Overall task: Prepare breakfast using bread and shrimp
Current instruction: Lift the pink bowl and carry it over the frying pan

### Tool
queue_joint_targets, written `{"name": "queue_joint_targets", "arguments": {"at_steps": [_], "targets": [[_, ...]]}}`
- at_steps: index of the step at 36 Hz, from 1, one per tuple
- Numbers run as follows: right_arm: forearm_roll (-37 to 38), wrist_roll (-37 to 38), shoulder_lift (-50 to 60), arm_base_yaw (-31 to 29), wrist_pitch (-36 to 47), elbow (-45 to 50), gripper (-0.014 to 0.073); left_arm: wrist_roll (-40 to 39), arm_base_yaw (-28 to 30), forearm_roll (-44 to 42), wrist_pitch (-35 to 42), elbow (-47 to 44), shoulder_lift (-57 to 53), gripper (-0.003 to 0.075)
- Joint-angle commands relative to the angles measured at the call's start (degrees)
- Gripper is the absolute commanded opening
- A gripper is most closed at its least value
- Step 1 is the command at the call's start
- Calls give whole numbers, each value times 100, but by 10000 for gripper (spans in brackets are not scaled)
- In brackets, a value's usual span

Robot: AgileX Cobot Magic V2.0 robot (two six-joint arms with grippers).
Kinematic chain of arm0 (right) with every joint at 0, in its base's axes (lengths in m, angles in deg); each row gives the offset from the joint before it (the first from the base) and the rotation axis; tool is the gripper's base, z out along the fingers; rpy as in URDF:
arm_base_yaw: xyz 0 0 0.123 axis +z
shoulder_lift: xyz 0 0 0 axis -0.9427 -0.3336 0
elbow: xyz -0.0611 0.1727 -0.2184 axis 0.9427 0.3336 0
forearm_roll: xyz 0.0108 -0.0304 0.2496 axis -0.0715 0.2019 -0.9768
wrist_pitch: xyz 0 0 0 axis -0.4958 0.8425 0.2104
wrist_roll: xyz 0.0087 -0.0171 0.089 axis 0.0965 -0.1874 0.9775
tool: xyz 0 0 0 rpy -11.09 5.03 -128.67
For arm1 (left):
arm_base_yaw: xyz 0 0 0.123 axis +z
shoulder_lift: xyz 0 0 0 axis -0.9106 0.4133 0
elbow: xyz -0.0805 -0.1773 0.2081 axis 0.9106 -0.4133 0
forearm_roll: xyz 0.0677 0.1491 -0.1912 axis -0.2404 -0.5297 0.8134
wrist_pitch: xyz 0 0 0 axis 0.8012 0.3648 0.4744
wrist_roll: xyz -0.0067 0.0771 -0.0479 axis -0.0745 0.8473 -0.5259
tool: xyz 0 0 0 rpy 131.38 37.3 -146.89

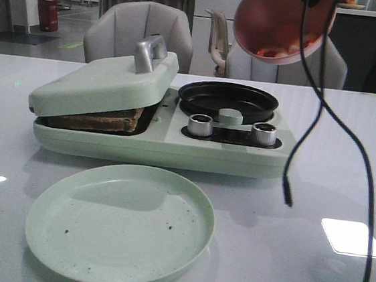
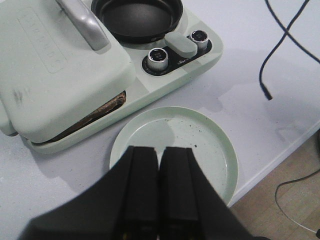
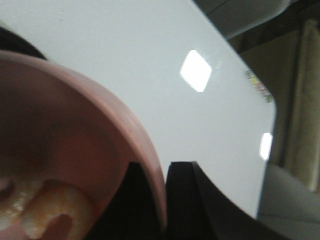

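Note:
The bread lies in the left bay of the pale green breakfast maker, under its nearly closed lid; only brown crust edges show, also in the left wrist view. My right gripper is shut on the rim of a pink bowl, one finger inside and one outside. The bowl hangs tilted high above the black pan. The shrimp lie at its lower lip, also visible in the right wrist view. My left gripper is shut and empty above the green plate.
The empty green plate, with dark crumbs, sits in front of the maker. Two silver knobs are on the maker's front right. A black cable hangs down right of the maker. The table's edge is close in front of the plate.

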Motion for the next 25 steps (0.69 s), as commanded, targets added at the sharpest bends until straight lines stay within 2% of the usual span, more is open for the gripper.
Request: {"name": "queue_joint_targets", "arguments": {"at_steps": [1, 7, 13, 25], "targets": [[1785, 515, 63, 387, -6, -325, 42, -60, -50, 63, 421, 162, -55, 101], [3626, 1051, -318, 808, -281, -325, 42, -60, -50, 63, 421, 162, -55, 101], [4794, 1343, -598, 1037, -482, -325, 42, -60, -50, 63, 421, 162, -55, 101], [5940, 1455, -758, 1241, -592, -339, 42, -60, -50, 63, 421, 162, -55, 101]]}}
